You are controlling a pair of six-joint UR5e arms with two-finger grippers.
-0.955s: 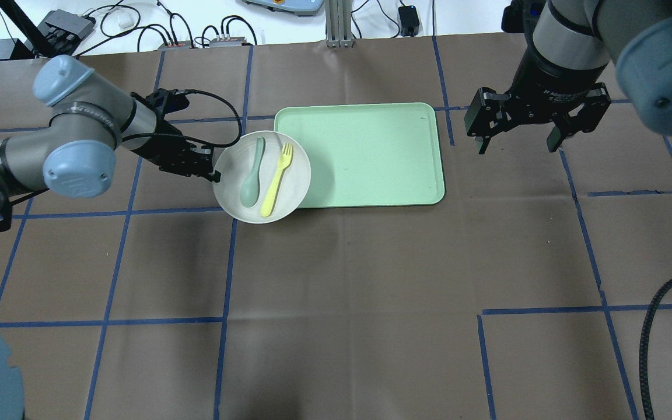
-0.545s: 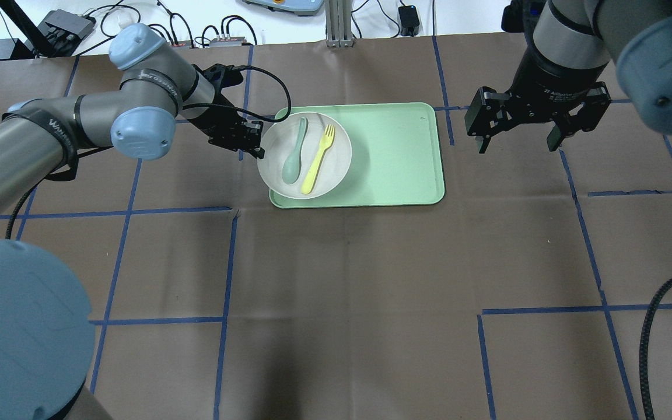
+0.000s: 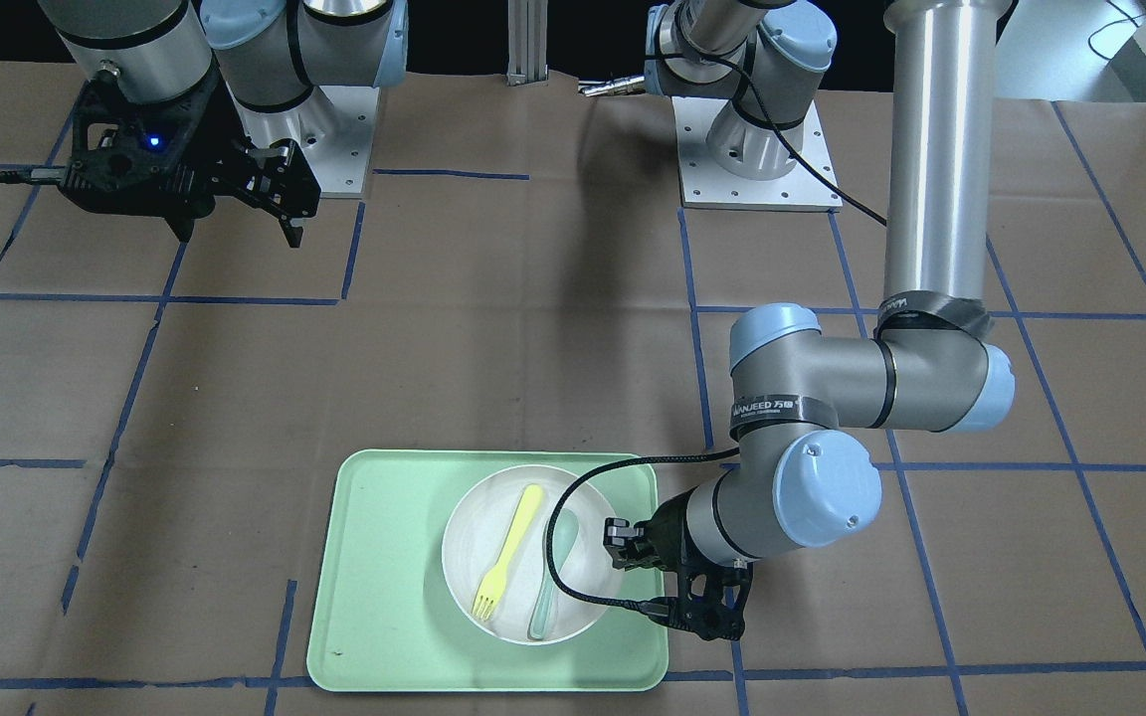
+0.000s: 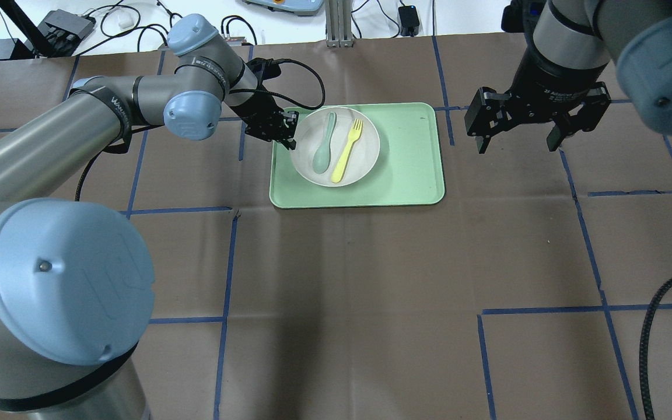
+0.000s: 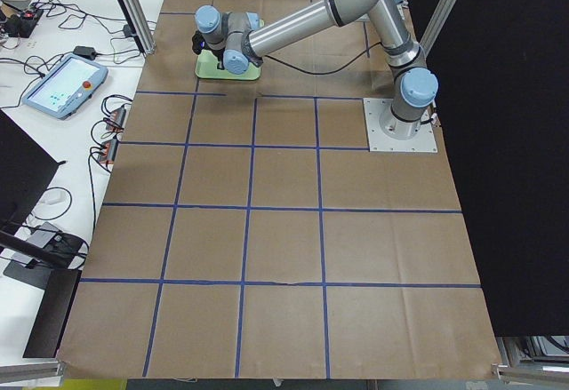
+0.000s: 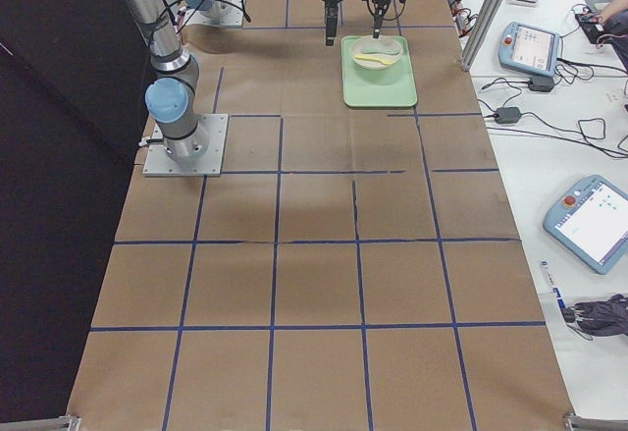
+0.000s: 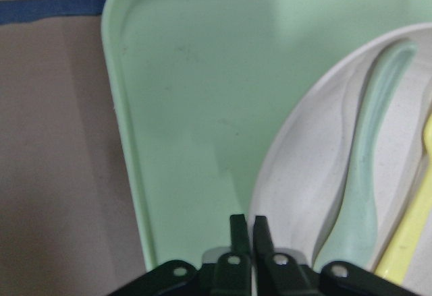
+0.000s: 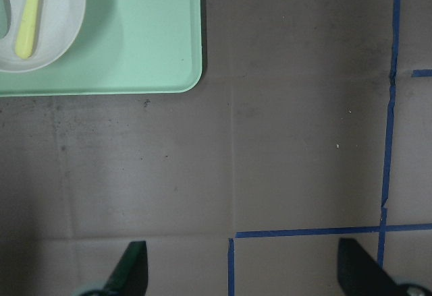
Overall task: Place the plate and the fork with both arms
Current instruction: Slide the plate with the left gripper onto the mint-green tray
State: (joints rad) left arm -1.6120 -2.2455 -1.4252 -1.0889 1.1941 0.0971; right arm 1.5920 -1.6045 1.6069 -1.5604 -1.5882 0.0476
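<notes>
Plate (image 4: 366, 149) moved over tray (image 4: 412, 166), rim pinched in left claw (image 4: 289, 133)

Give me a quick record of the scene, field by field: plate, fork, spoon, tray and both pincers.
plate: over the tray's left part; resting or lifted, cannot tell
fork: in the plate, beside the spoon
spoon: in the plate, nearer the left pincer
left pincer: shut on the plate's rim
right pincer: open, empty, above the table on the tray's right
</notes>
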